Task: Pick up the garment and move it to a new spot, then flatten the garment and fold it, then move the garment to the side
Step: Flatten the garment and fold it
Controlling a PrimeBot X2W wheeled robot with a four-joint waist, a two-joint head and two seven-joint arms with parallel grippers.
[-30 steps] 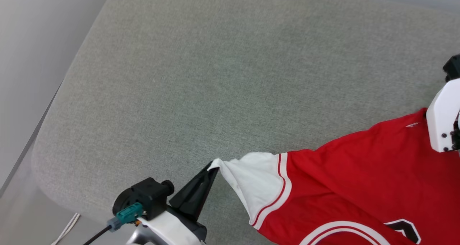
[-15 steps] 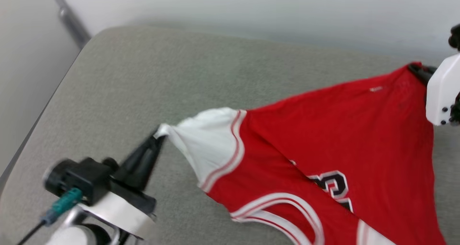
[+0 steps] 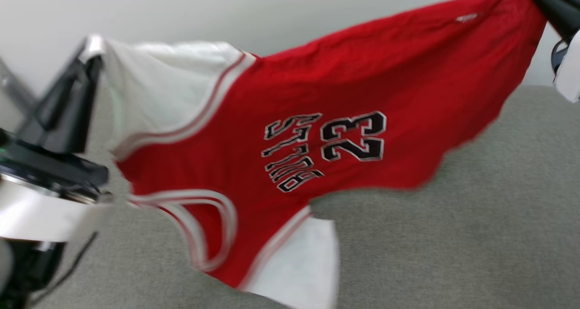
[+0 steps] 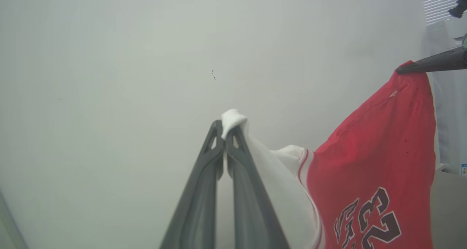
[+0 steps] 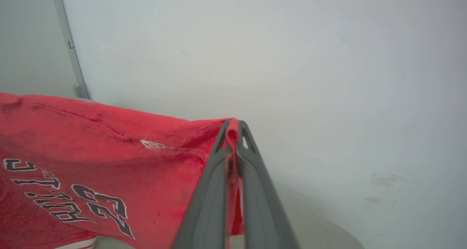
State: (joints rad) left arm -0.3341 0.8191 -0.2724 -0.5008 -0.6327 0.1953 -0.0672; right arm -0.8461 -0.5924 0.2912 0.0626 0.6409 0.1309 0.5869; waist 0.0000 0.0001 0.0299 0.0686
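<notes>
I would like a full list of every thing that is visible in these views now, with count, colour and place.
garment: one, red with white sleeves, hanging stretched between both grippers.
padded surface: one, grey-green, below the garment.
wall: one, pale grey, behind.
pole: one, grey, upright against the wall.
left gripper: one, dark fingers shut on a white sleeve tip.
right gripper: one, dark fingers shut on a red corner.
</notes>
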